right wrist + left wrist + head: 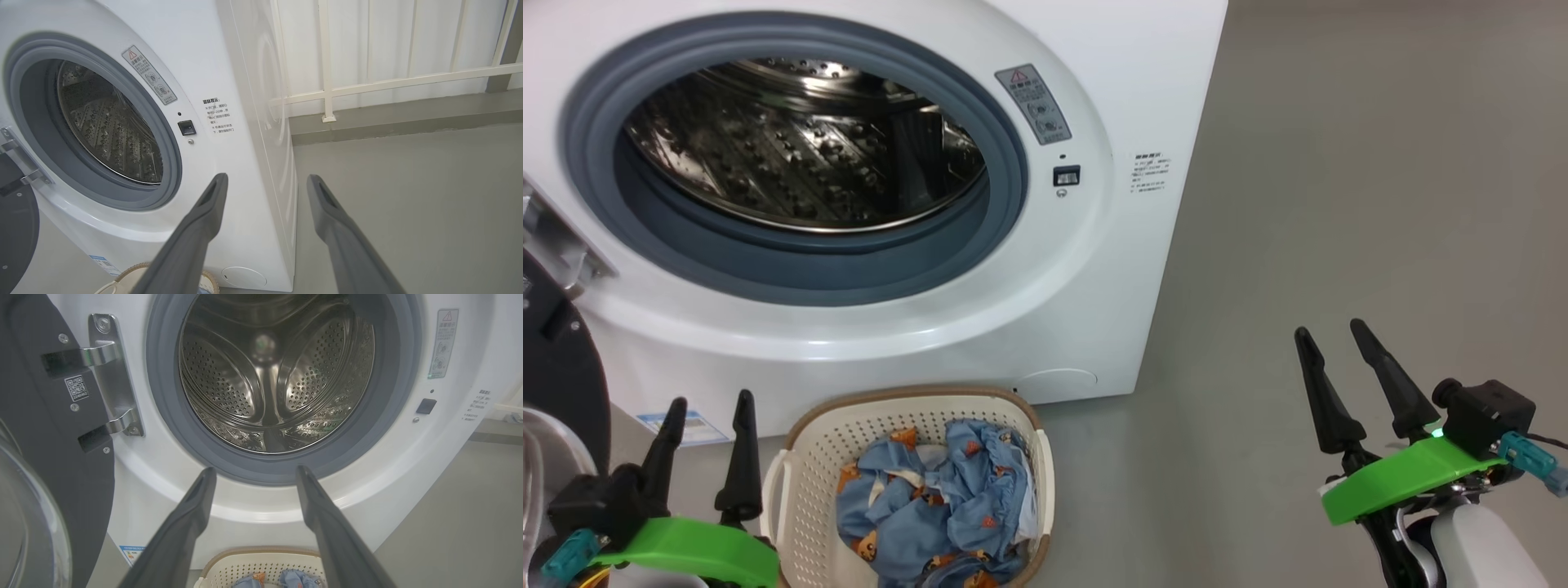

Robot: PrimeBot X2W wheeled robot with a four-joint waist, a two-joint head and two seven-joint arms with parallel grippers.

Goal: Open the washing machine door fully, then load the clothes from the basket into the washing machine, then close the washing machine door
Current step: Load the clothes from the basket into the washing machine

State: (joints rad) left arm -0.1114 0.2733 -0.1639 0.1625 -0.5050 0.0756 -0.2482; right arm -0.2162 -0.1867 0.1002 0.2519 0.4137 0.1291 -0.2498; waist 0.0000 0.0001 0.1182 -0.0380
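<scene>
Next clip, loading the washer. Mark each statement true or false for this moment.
1. The washing machine door stands open. True.
2. The clothes lie in the basket. True.
3. The drum holds a garment. False: it is empty.
4. The left gripper is shut on fabric. False: its fingers are apart, holding nothing.
5. The right gripper hangs open above the floor. True.

washing machine (1143,73) white, gasket (1005,147) grey-blue | basket (809,482) cream, perforated | clothes (947,490) — light blue, orange figures
</scene>
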